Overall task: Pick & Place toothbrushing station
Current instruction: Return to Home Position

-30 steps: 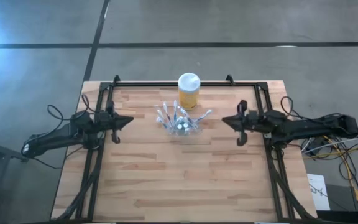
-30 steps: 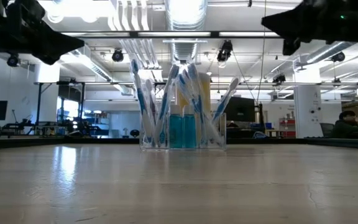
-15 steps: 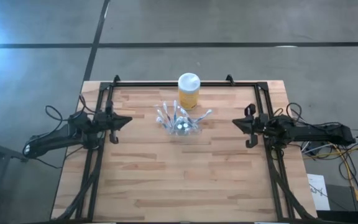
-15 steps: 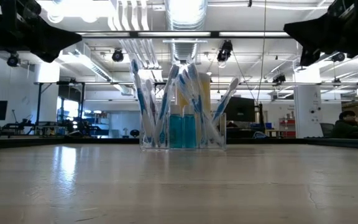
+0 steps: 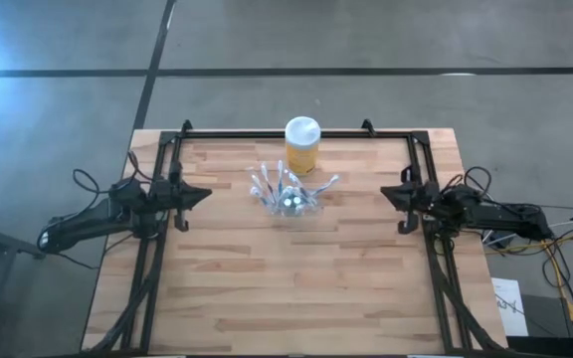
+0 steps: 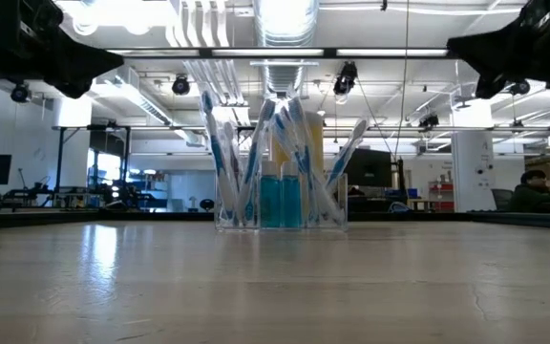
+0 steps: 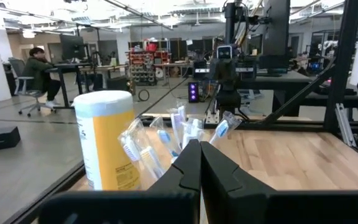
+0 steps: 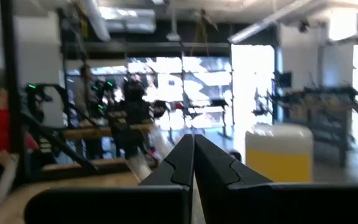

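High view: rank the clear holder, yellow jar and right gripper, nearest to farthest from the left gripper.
From the left gripper:
1. Clear holder, table centre.
2. Yellow jar, behind it, near the back edge.
3. Right gripper, opposite side.

Robotics laboratory, open-plan. A wooden table (image 5: 296, 288) framed in black rails (image 5: 227, 132) is set on a concrete floor (image 5: 366, 40); exposed ceiling ducts (image 6: 285, 19), equipment racks (image 7: 145, 65) and a person seated at a desk (image 7: 39, 65) are seen beyond.

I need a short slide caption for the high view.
The toothbrushing station with toothbrushes next to the yellow jar; left hand and right hand shut at opposite sides of the table.
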You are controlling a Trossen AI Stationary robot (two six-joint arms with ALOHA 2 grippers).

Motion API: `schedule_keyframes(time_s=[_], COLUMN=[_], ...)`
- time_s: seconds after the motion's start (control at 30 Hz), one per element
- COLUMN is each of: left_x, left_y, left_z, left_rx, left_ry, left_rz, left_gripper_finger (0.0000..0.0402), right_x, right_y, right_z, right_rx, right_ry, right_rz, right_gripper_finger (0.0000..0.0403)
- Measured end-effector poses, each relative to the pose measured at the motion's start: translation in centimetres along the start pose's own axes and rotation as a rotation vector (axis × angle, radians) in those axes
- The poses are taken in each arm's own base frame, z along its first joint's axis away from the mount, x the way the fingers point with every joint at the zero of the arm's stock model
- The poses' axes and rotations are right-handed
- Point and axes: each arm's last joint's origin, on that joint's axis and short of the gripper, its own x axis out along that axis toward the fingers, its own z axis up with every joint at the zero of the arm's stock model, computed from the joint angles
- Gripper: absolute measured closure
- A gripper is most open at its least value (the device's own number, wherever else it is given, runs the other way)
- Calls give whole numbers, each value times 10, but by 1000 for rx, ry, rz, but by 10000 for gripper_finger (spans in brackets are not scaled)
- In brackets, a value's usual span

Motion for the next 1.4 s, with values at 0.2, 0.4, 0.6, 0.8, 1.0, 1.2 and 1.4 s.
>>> schedule_keyframes(time_s=[0.2,0.4,0.6,0.8,1.0,1.2,1.4], left_x=[3,7,10,11,11,11,11], left_y=[0,-1,-1,-1,-1,0,0], left_z=[-12,-36,-42,-43,-43,-43,-43], left_rx=[-3,-7,-7,-15,-33,-28,-29], left_ry=[46,97,61,66,69,73,73], left_rz=[-9,-9,-4,-5,0,28,32], left_gripper_finger=[401,401,401,399,395,388,389], right_x=[-1,-2,-2,-2,-2,-2,-2], right_y=[-2,-3,-3,-3,-3,-3,-3], right_z=[-14,-17,-18,-18,-17,-17,-18], right_rx=[24,45,52,63,75,80,82], right_ry=[138,171,182,181,174,175,176], right_rz=[-72,-79,-81,-82,-82,-83,-83], right_gripper_finger=[395,395,395,394,394,394,394])
